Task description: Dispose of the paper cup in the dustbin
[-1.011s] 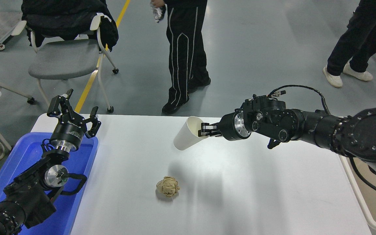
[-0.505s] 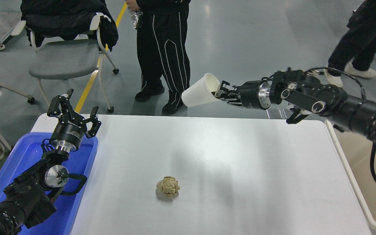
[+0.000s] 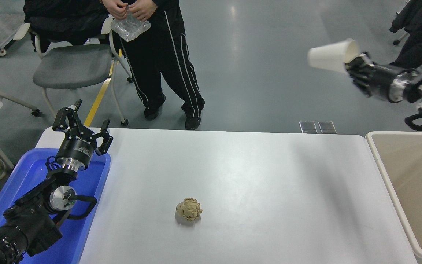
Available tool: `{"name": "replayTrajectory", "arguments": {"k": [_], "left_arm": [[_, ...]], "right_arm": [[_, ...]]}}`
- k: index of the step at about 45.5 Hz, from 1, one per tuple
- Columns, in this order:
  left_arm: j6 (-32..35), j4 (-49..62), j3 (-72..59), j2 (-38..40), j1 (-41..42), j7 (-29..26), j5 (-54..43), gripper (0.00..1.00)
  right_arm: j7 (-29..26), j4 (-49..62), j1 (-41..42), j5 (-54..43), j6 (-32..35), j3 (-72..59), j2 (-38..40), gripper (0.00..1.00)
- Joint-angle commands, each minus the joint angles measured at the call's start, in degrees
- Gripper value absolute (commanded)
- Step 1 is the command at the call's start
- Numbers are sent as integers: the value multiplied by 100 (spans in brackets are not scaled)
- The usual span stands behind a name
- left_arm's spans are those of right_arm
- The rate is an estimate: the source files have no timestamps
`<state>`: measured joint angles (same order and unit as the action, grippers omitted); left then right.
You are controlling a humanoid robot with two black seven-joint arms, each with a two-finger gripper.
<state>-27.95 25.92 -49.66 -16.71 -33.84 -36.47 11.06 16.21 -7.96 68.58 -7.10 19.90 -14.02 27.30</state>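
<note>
We held the paper cup (image 3: 329,58) by its rim in our right pincer (image 3: 354,64), closed on it, high beyond the surface (image 3: 233,176), its long axis near level, with the dustbin (image 3: 379,161) below and nearer us.

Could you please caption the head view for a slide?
Right gripper carries the paper cup aloft toward the dustbin.

One paper cup (image 3: 328,57), one dustbin (image 3: 408,183), one paper ball (image 3: 188,209), one tray (image 3: 31,176) (blue), perhaps two people (image 3: 159,55).
</note>
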Motion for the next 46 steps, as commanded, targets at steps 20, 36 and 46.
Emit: {"name": "replayTrajectory", "arguments": {"k": [20,36,46], "left_arm": [[0,0,0,1,0,0,1,100],[0,0,0,1,0,0,1,100],[0,0,0,1,0,0,1,100]], "right_arm": [[-1453,1639,-1725,104,-1497,92,417,0],[-2175,1613,-2577,-230,-1832,22,303,0],[-2166,1569,-3123,-362,-1788,-13,-128,0]]}}
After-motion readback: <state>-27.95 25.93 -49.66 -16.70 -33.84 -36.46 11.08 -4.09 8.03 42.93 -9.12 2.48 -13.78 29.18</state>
